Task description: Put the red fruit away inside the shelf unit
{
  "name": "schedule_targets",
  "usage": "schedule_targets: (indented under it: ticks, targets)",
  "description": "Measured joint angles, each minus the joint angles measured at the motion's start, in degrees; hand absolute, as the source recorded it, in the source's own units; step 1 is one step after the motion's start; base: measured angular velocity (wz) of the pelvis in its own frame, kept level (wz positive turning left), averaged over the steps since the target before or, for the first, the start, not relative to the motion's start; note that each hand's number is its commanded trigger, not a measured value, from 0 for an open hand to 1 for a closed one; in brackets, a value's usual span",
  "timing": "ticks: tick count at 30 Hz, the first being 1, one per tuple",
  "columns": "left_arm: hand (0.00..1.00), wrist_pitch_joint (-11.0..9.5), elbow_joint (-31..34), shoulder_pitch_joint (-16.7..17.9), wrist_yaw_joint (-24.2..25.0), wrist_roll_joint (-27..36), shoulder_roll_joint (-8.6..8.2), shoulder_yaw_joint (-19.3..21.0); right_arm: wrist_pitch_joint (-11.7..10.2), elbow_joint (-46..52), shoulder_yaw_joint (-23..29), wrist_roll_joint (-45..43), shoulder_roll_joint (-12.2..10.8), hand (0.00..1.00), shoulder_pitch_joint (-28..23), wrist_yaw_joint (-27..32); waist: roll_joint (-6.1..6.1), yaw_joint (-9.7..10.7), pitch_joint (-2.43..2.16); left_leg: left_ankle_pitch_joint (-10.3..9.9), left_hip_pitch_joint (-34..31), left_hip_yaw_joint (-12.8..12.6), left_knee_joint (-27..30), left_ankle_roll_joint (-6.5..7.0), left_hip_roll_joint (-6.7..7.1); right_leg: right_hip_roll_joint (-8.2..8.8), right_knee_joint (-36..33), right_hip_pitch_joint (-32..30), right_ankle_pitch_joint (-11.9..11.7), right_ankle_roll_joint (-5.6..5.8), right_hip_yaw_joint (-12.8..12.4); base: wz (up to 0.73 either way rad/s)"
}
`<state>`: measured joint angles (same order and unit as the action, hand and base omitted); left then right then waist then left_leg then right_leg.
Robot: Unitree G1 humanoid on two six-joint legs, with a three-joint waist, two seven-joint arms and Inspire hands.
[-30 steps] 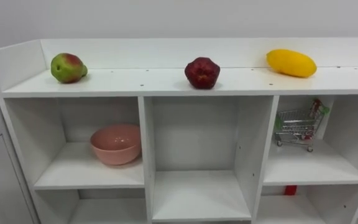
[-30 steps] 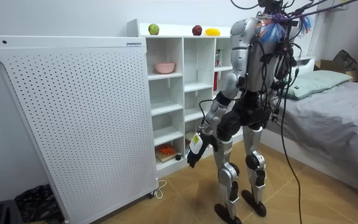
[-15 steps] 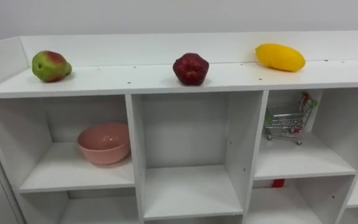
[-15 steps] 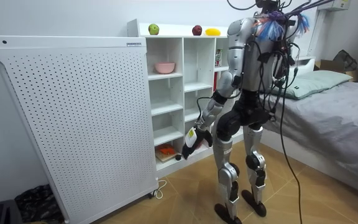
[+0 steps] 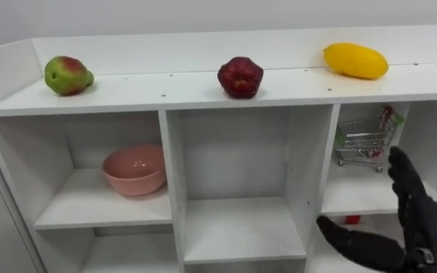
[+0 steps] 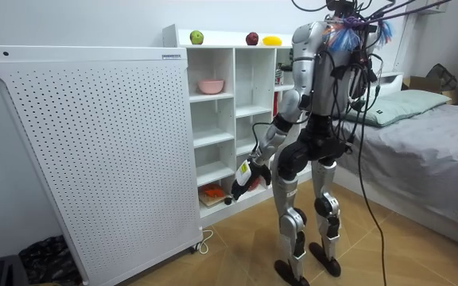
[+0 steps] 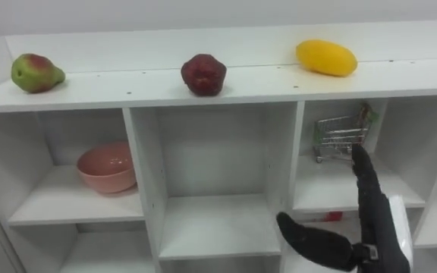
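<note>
Three fruits lie along the top board of the white closet [image 5: 171, 182]: a green-red pear [image 5: 67, 75] at the left, a dark red apple [image 5: 240, 76] in the middle and a yellow mango [image 5: 355, 60] at the right. My right hand [image 5: 419, 227] is raised at the lower right in front of the right-hand column, open with straight fingers and the thumb out to the left, holding nothing. It is below the mango and apart from all three fruits. In the room view I stand facing the closet, my left hand [image 6: 241, 181] low before its lower shelves.
A pink bowl [image 5: 133, 168] sits in the upper left compartment. A small toy shopping cart [image 5: 363, 142] stands in the upper right one. In the room view a white perforated panel [image 6: 94, 151] stands left of the closet and a bed [image 6: 428, 135] lies behind me.
My right hand has risen into the eye view at the lower right. In the room view my left arm moved only a little. The eye view shifted a little.
</note>
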<state>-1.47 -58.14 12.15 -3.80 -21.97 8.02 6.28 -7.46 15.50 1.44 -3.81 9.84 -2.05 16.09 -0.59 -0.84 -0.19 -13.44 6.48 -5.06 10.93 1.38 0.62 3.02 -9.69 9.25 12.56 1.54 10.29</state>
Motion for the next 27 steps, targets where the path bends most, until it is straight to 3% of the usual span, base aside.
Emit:
schedule_targets:
  ticks: [5, 8, 13, 15, 22, 27]
  targets:
    - [0.00, -0.59, 0.00, -0.73, -0.01, -0.04, -0.01, -0.05, -1.29, 4.88, -0.30, -1.52, 0.22, 0.00, 3.75, 0.58, 0.49, -1.06, 0.12, -0.01, -0.81, 0.41, 0.47, 0.00, 0.00, 0.06, 0.01, -0.24, -0.06, -0.02, 1.06, 0.04]
    - [0.00, -0.44, -0.19, -0.73, -0.05, -0.03, -0.02, -0.33, -1.28, 5.47, -0.80, -1.51, 1.51, 0.00, 5.81, 0.97, 0.43, -1.23, 0.18, -0.01, -0.86, 0.51, 0.26, 0.00, -0.02, 0.04, 0.01, -0.21, -0.11, -0.03, 1.16, 0.02]
    - [0.00, 0.38, -0.19, -1.12, -0.01, -0.05, 0.26, -1.92, -1.14, 5.46, -3.13, -1.67, 1.58, 0.00, 8.56, 0.45, 0.46, -1.19, 0.21, 0.10, -0.86, 0.90, 0.30, -0.01, 0.04, 0.06, 0.03, -0.18, -0.11, -0.03, 1.40, 0.02]
    - [0.00, 0.39, -0.14, -2.09, 0.79, -0.04, 0.43, -2.21, -1.12, 5.28, -3.31, -2.68, 1.60, 0.00, 10.85, 0.13, 0.80, -1.31, 0.42, 0.18, -0.89, 1.21, 0.34, -0.03, 0.05, 0.05, 0.04, -0.17, -0.11, -0.03, 1.51, 0.05]
    - [0.00, 1.10, 0.01, -4.55, 2.20, -0.04, 0.45, -2.25, -1.08, -0.54, -3.46, -0.73, 2.96, 0.00, 17.43, 0.22, 1.59, -2.06, 0.47, 0.23, -0.93, 1.85, 0.41, 0.00, 0.13, 0.11, 0.10, -0.07, -0.12, -0.02, 2.18, 0.03]
    - [0.00, 1.97, 0.76, -5.13, 2.26, 0.16, 0.56, -3.13, 1.29, -3.96, -3.44, -0.66, 2.98, 0.00, 19.24, 0.38, 1.62, -2.78, 0.45, 0.30, -1.28, 2.22, 0.48, -0.07, 0.11, 0.10, 0.16, -0.28, -0.12, -0.02, 2.63, 0.06]
